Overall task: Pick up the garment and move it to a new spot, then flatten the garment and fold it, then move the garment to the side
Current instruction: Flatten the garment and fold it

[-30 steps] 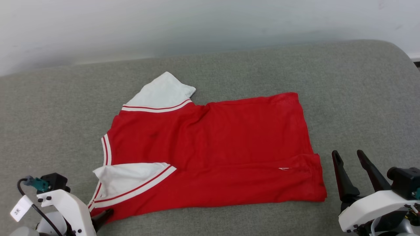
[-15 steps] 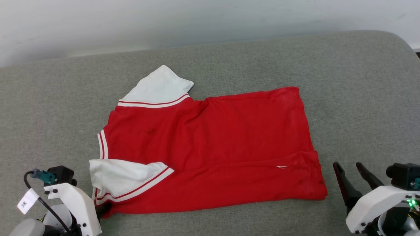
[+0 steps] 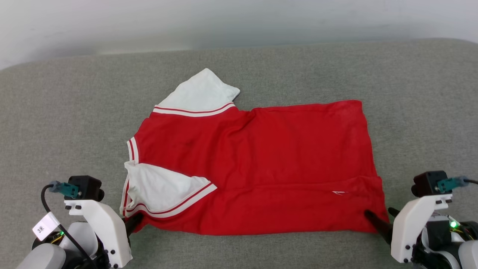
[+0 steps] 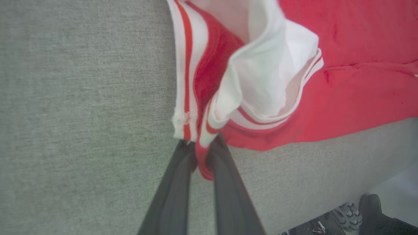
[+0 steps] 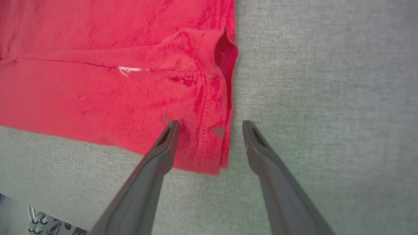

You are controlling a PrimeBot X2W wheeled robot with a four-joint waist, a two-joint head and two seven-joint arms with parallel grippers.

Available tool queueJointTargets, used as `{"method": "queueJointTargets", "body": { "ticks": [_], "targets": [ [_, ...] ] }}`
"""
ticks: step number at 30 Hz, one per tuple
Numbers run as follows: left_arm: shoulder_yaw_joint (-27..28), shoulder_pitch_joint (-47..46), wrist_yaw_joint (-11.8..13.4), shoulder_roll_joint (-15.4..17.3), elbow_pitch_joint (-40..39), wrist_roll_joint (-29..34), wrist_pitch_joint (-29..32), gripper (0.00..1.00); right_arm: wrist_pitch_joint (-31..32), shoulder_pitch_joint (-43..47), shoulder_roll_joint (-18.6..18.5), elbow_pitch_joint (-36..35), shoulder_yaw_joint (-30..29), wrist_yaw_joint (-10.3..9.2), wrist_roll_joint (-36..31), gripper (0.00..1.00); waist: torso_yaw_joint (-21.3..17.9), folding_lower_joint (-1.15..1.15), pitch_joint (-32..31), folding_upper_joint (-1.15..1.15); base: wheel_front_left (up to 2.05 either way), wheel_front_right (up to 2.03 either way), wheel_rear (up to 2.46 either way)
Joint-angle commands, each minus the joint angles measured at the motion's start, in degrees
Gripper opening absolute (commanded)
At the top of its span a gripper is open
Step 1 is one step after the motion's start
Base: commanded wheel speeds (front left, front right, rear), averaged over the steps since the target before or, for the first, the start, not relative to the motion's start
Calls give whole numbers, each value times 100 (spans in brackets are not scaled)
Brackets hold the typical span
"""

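Left end effector (image 4: 204,156) has just snapped closed on the garment (image 3: 261,160), pinching a red bit at its near collar-end corner, under the folded-in white sleeve (image 3: 160,188). Right end effector (image 5: 211,123) has come in from beside the garment to its near hem corner, jaws wide, gripping nothing. My read: one corner secured, right pinch next, then a two-handed lift for the fold. Left wrist view shows the pinch; head view shows a dark finger there, reaching past the white wrist mount (image 3: 108,231). Right wrist view shows the jaws straddling the hem edge, fabric one side, grey cushion (image 3: 56,123) the other. Garment lies flat mid-cushion, plain red up; other sleeve (image 3: 201,93) sticks out its far edge.
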Motion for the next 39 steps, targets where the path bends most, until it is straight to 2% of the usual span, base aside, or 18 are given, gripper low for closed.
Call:
{"method": "queueJointTargets", "body": {
  "ticks": [1,8,9,10,11,21,27,33,37,38,39],
  "targets": [
    [-1,-47,36,2,-63,20,5,0,23,-147,-49,82,46,-2,-4,100,62,0,91,0,0,0,0],
    [-37,-63,64,-54,-151,36,-13,0,353,-430,27,796,412,-1,169,100,130,0,257,0,0,0,0],
    [-42,-58,61,-70,-137,25,-25,0,421,-412,45,898,499,1,233,45,141,0,262,0,0,0,0],
    [-35,-49,63,-71,-134,19,-32,0,384,-447,38,902,511,6,251,5,137,0,265,0,0,0,0],
    [-29,-37,67,-74,-128,16,-43,0,379,-464,19,918,520,6,269,0,133,0,259,0,0,0,0],
    [36,423,170,-41,-246,-134,-148,0,152,-377,-257,818,443,-2,365,0,150,0,-333,0,0,0,0],
    [82,988,325,-26,-323,-290,-199,0,286,58,-295,683,348,-2,433,0,215,0,-828,0,0,0,0],
    [109,1406,441,23,-364,-408,-183,0,457,505,-292,434,106,-2,436,0,277,0,-1062,0,0,0,0],
    [22,1483,378,-82,-253,-456,-193,0,499,699,-219,342,68,-2,366,0,281,0,-1067,0,0,0,0],
    [-10,1453,343,-123,-205,-432,-227,0,456,725,-171,331,61,-2,369,3,279,0,-1056,0,0,0,0],
    [-87,1328,219,-285,-12,-423,-334,82,198,791,-68,359,30,-2,341,100,278,0,-1021,0,0,0,0]
  ]
}}
